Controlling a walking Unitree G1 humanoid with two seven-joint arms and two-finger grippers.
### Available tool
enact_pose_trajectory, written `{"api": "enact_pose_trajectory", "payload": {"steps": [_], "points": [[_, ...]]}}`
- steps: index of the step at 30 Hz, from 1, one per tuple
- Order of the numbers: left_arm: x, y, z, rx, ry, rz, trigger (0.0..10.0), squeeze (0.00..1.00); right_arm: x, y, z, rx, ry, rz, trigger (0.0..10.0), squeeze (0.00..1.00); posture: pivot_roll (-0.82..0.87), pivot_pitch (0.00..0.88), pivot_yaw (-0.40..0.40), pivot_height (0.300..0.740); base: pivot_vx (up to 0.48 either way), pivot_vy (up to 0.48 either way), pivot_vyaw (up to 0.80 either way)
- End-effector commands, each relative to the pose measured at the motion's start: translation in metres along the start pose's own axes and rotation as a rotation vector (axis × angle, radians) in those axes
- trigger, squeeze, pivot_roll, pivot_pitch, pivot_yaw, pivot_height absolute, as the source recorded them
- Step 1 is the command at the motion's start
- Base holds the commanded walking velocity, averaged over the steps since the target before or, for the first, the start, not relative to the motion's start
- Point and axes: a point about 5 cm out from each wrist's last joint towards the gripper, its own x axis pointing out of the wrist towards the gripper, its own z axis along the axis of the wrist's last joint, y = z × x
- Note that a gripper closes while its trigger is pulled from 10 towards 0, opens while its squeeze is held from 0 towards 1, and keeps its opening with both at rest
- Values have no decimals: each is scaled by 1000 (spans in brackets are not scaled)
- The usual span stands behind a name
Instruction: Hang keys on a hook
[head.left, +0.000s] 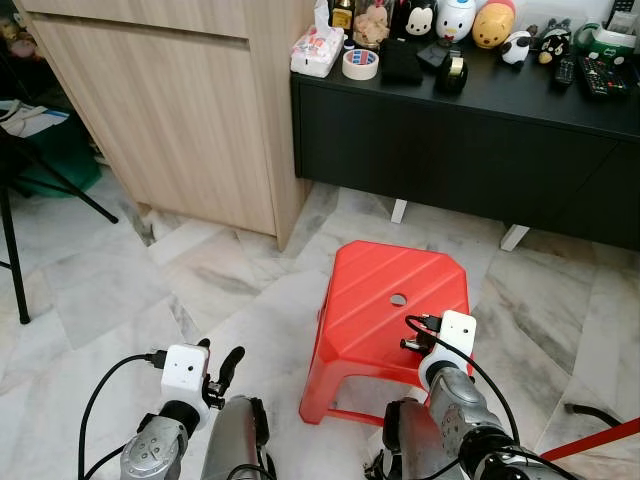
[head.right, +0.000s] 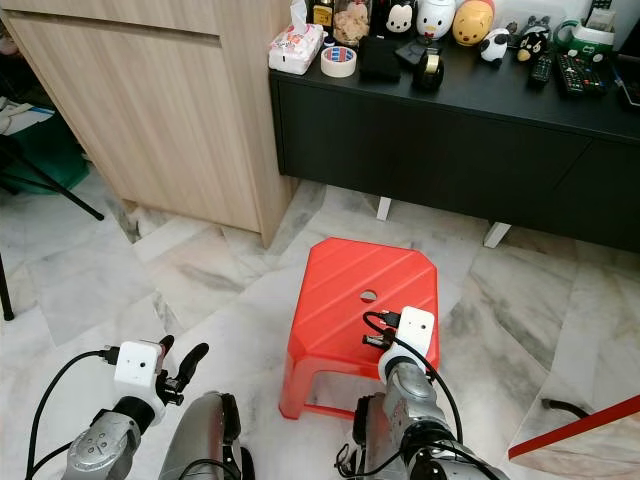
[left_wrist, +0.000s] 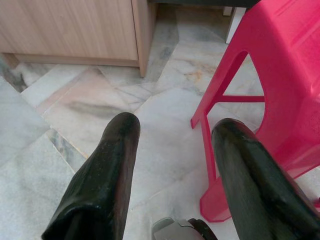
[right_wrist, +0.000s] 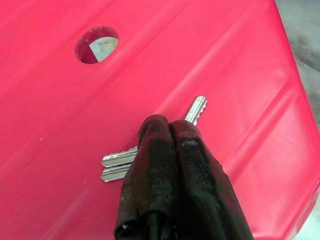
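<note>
A bunch of silver keys (right_wrist: 197, 107) fans out from under my right gripper (right_wrist: 167, 127), which is shut on it just above the top of a red plastic stool (head.left: 390, 290). One key points away past the fingertips and two stick out sideways. The stool's round hole (right_wrist: 96, 45) lies a little beyond the keys. My right wrist (head.left: 450, 350) hangs over the stool's near edge in the head views. My left gripper (left_wrist: 172, 135) is open and holds nothing, high over the marble floor to the left of the stool.
A light wooden cabinet (head.left: 170, 110) stands at the back left. Beside it, a black sideboard (head.left: 450, 140) carries toys, a tape roll (head.left: 360, 64) and a tissue pack (head.left: 317, 50). Black stand legs (head.left: 10, 250) cross the far left. A red bar (head.left: 600, 440) slants at the bottom right.
</note>
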Motion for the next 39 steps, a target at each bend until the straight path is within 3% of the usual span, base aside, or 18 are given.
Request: {"api": "enact_pose_trajectory", "payload": {"steps": [1, 10, 13, 16, 19, 31, 32, 39], "points": [[-1, 0, -3, 15, 23, -7, 10000, 0, -1, 0, -2, 13, -1, -3, 0, 0, 111, 171, -15, 587, 0, 0, 0], [0, 1, -2, 20, 26, -4, 10000, 0, -1, 1, -1, 23, -14, 2, 0, 0, 115, 161, -16, 587, 0, 0, 0], [1, 2, -2, 21, 26, -3, 10000, 0, -1, 2, 3, 26, -44, 3, 0, 0, 116, 159, -16, 587, 0, 0, 0], [3, 3, -1, 23, 25, 1, 10000, 0, -1, 12, 22, -18, -192, 67, 0, 0, 113, 151, -16, 587, 0, 0, 0], [4, 2, -1, 23, 24, 0, 10000, 0, -3, 16, 29, -11, -247, 88, 0, 0, 110, 145, -17, 587, 0, 0, 0], [11, 1, -1, 19, 23, 3, 10000, 0, -5, 16, 30, -31, -295, 83, 0, 0, 104, 124, -21, 587, 0, 0, 0], [14, 2, -2, 17, 26, 8, 10000, 0, -7, 14, 27, -32, -296, 81, 10000, 0, 101, 91, -31, 587, 0, 0, 0], [20, 6, -9, 9, 55, 37, 10000, 0, -13, 8, 17, -17, -322, 70, 10000, 0, 86, 65, -35, 587, 0, 0, 0]]}}
